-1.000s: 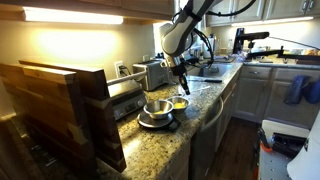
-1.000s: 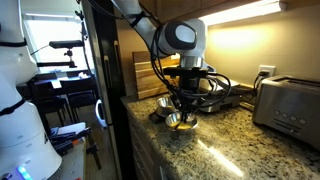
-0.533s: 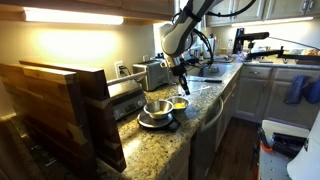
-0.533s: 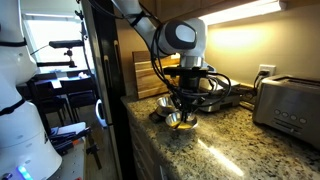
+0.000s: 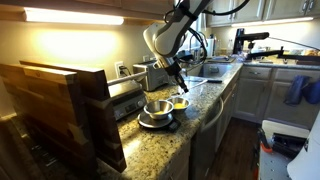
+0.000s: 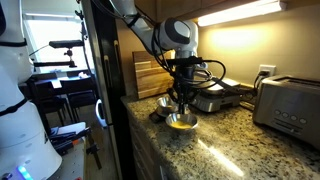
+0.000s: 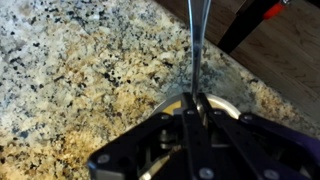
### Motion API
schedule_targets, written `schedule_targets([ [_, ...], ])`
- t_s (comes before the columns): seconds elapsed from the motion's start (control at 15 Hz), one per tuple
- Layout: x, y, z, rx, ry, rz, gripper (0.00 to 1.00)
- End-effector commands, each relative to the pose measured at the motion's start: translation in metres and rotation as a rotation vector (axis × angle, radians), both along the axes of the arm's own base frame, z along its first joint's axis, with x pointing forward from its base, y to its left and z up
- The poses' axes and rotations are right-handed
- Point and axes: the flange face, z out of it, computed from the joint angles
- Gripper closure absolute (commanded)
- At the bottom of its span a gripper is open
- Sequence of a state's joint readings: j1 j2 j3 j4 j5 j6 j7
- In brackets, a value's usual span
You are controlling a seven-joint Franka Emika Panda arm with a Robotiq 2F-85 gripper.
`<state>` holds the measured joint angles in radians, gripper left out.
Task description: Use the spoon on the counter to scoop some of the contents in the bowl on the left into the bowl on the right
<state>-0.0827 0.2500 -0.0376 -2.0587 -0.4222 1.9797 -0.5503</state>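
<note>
While the hand (image 7: 197, 103) grips the spoon (image 7: 200, 45), a toaster (image 6: 286, 100) stands nearby.

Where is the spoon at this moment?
In the wrist view the spoon is pinched in the shut gripper, its handle crossing the counter edge; in an exterior view the gripper hangs above the yellow-filled bowl.

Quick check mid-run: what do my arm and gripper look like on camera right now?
The arm is pale grey-white, with rounded, bulbous joint housings and darker joint faces. Black cables loop beside the wrist. The gripper is matte black and angular. No markings are legible in any view.
</note>
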Motion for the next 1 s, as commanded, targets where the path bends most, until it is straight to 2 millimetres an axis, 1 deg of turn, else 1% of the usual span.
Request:
schedule_targets([
  [0.0, -0.004, 0.008, 0.006, -0.091, 0.077, 0.007, 0.96],
  [0.13, -0.005, 0.005, 0.004, -0.133, 0.094, 0.018, 0.96],
  [0.27, -0.002, -0.001, 0.0, -0.174, 0.086, 0.027, 0.96],
  [0.4, 0.004, -0.006, -0.008, -0.239, 0.08, 0.035, 0.96],
  [0.53, 0.008, -0.008, -0.02, -0.26, 0.097, 0.034, 0.96],
  [0.73, 0.015, -0.007, -0.038, -0.286, 0.121, 0.047, 0.96],
  [0.93, 0.017, 0.0, -0.052, -0.317, 0.163, 0.082, 0.96],
])
